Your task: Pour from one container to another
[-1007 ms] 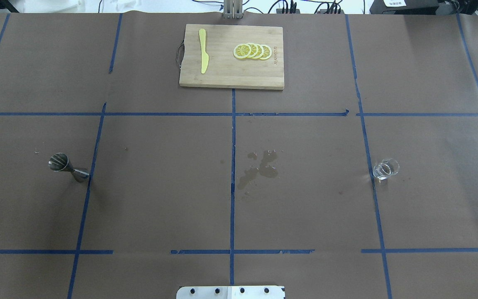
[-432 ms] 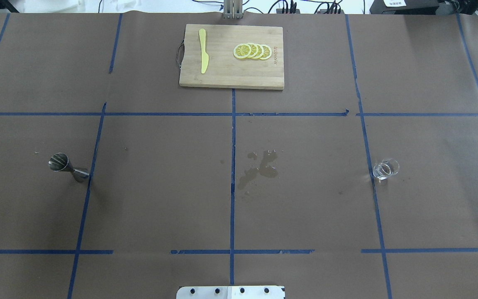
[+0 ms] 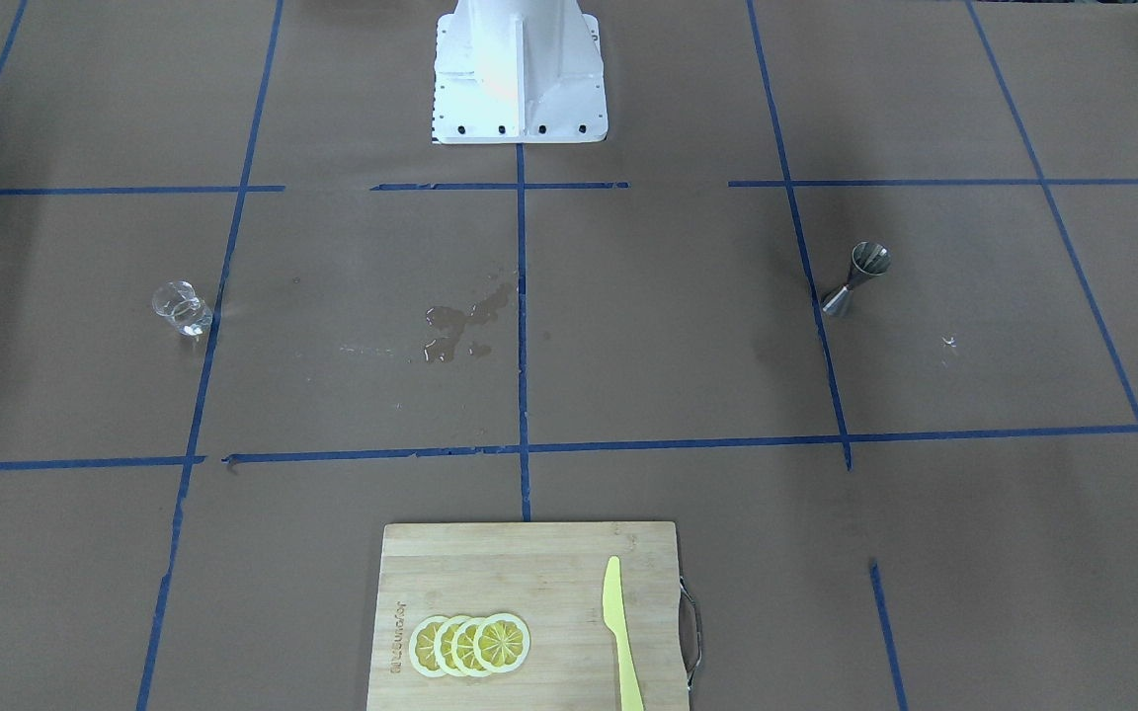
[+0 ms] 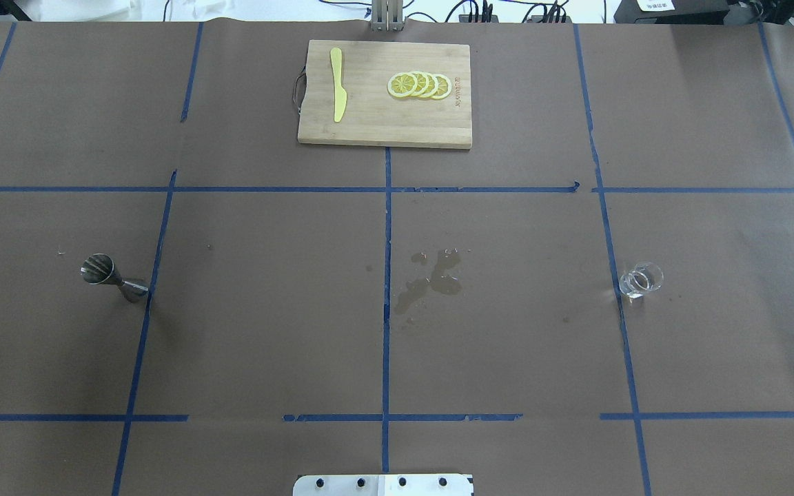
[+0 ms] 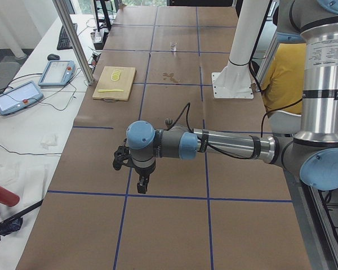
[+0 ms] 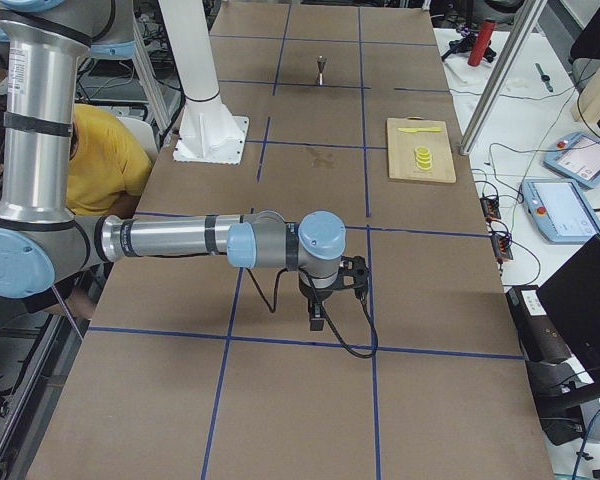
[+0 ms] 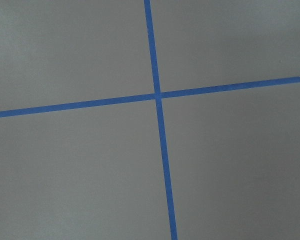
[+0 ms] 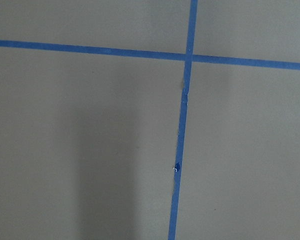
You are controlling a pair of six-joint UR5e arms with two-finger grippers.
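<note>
Overhead exterior view: spots glass cup [image 4: 640, 280] upright on right side of table [image 4: 266, 331], just right of a tape line [image 4: 614, 241], and steel jigger [image 4: 113, 277] upright on left side, well apart. Probably set one per arm: cup for right arm to lift and tip, jigger for left arm to steady or simply receive. Wet patch [image 4: 431, 279] between them near centre, maybe the pouring spot. Jigger long axis vertical, wide mouth up, lower cone on paper; looks tilted only through camera angle. Cup mouth up too; lip direction and contents too small to tell. Side views only for left gripper [image 5: 142, 181] and right gripper [image 6: 319, 318], each hanging over bare paper toward its own table end, away from cup and jigger; cannot tell whether fingers apart or together, nothing visibly carried. Far edge: cutting board [image 4: 383, 131] with lemon slices [image 4: 420, 85] and yellow knife [image 4: 337, 84], not needed. No approach begun
</note>
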